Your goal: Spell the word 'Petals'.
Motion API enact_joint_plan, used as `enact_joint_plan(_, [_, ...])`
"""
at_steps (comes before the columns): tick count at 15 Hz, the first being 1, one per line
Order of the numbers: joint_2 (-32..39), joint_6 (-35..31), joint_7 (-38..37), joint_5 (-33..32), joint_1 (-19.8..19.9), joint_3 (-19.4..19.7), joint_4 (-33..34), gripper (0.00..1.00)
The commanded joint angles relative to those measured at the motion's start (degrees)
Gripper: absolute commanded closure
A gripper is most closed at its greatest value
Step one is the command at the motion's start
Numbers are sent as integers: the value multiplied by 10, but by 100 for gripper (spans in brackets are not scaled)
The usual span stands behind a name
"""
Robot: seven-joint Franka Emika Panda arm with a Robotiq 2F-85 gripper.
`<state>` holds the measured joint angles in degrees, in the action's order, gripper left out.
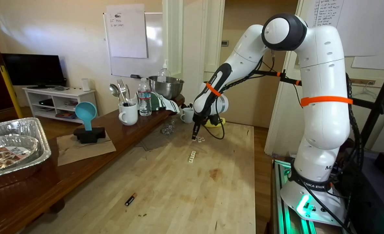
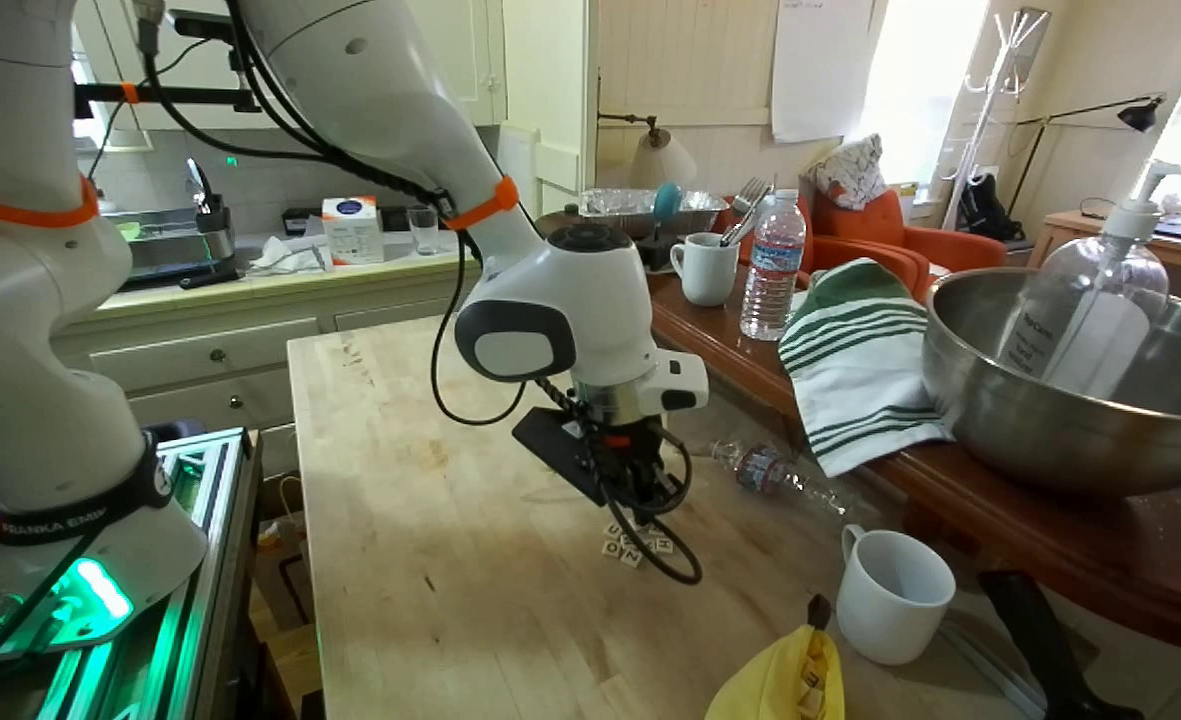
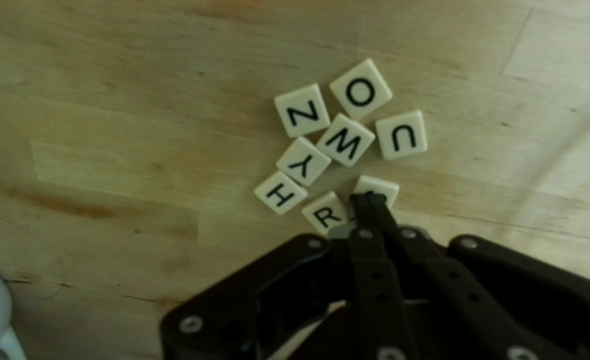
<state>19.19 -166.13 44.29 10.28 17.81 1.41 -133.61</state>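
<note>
five small square cream letter tiles lie in a straight row on the pale wooden counter; in an exterior view they are tiny but seem to read p, e, t, a, l. near the row is a loose cluster of cream tiles, face up; the wrist view shows an o tile, an n-or-z tile, an upside-down u tile, a w-or-m tile, a y tile touching an h tile, and an r tile.

the black gripper points down at the edge of this cluster, its two slim fingers pressed together. the tips cover part of one more cream tile, its letter mostly hidden; whether they touch it i cannot tell. the white robot arm, banded in orange, reaches over the counter.

near the cluster a plain white ceramic mug stands upright, a soft-looking yellow pouch just beside it; a clear labelled plastic bottle lies on its side. well apart lies a black and copper cylindrical battery. alongside, on a glossy dark brown ledge, stand a white mug of metal cutlery and an upright clear water bottle.
</note>
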Motion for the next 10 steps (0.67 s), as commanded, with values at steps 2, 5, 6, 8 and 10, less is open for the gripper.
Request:
enact_joint_plan(2, [8,-10,-121,-52,-29,28,-9,100])
enact_joint_plan(5, [5,-2,-201,-72,-39,36,-11,100])
enact_joint_plan(6, [4,1,-224,-77,-42,37,-12,100])
enact_joint_plan(8, [0,15,-261,-80,-48,40,-13,100])
enact_joint_plan(10, [-7,42,-288,-76,-50,37,-12,100])
